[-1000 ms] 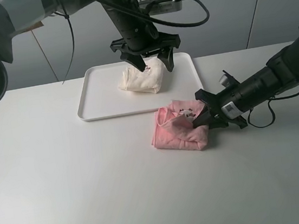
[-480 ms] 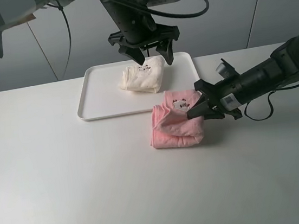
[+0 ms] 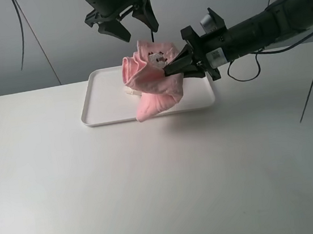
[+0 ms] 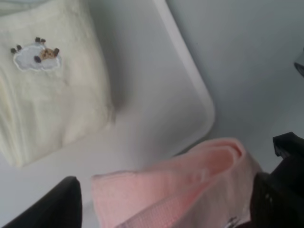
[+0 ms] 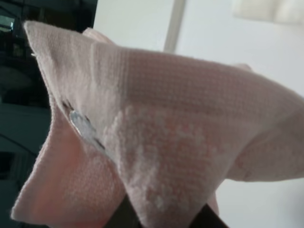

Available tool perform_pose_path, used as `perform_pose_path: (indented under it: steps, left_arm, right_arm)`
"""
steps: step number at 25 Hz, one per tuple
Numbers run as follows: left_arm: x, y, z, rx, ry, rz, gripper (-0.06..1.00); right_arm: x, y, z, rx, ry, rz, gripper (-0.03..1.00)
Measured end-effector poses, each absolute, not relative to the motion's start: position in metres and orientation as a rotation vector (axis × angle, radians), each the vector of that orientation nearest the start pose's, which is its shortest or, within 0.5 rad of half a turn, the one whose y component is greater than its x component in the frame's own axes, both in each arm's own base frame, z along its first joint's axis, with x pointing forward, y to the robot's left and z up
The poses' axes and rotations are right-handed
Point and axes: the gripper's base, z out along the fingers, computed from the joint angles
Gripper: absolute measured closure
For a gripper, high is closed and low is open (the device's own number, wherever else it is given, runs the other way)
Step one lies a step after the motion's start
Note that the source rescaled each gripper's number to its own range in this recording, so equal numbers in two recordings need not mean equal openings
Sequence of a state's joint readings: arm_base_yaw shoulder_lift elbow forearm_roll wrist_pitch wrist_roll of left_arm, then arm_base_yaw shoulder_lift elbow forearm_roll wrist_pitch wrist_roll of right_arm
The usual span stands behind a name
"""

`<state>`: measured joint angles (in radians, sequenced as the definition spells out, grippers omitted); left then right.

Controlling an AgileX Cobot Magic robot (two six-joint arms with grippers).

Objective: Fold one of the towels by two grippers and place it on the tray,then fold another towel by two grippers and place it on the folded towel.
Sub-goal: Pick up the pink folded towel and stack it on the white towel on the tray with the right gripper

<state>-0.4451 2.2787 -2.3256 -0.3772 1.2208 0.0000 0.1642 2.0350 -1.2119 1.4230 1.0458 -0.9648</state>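
Note:
My right gripper [image 3: 174,67] is shut on the folded pink towel [image 3: 153,77] and holds it in the air over the white tray [image 3: 104,103]. The towel droops below the jaws and fills the right wrist view [image 5: 166,128]. The cream towel [image 4: 47,80] lies folded on the tray, its sheep patch facing up; in the high view only a sliver of it [image 3: 130,90] shows behind the pink one. High above the tray's back edge hangs my left gripper [image 3: 129,22], open and holding nothing. The pink towel [image 4: 190,180] shows between its fingertips [image 4: 52,209].
The tray sits at the back of a white table [image 3: 153,186], its rim [image 4: 190,80] rounded at the corner. A grey wall with black cables [image 3: 32,35] stands behind. The right arm [image 3: 259,24] stretches in from the right, above the table.
My right gripper has lifted the pink towel off the table and carried it up and back over the tray. The left gripper has risen away from the cream towel, still open.

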Motion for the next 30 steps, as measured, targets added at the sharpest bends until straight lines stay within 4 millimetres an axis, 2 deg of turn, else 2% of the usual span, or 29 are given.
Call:
perform_pose_path:
  steps: [3, 7, 10, 15, 19, 24, 30]
  left_arm:
    - [0.44, -0.232, 0.304, 0.51, 2.609, -0.646, 0.02]
    - [0.441, -0.218, 0.319, 0.482, 2.574, -0.671, 0.02]
    - [0.444, -0.21, 0.321, 0.47, 2.567, -0.666, 0.02]
    - [0.445, -0.208, 0.321, 0.473, 2.565, -0.653, 0.02]
    - [0.446, -0.207, 0.32, 0.475, 2.566, -0.635, 0.02]
    - [0.446, -0.206, 0.32, 0.476, 2.567, -0.627, 0.02]
    - [0.446, -0.206, 0.32, 0.476, 2.567, -0.624, 0.02]
  right_arm:
    - [0.385, 0.151, 0.178, -0.241, 2.42, 1.518, 0.84]
    - [0.41, 0.158, 0.171, -0.226, 2.436, 1.521, 0.84]
    - [0.426, 0.161, 0.168, -0.232, 2.426, 1.513, 0.84]
    - [0.455, 0.165, 0.171, -0.234, 2.37, 1.486, 0.84]
    - [0.475, 0.168, 0.16, -0.206, 2.35, 1.468, 0.84]
    - [0.495, 0.17, 0.13, -0.151, 2.378, 1.422, 0.84]
    - [0.504, 0.169, 0.111, -0.177, 2.464, 1.253, 0.84]
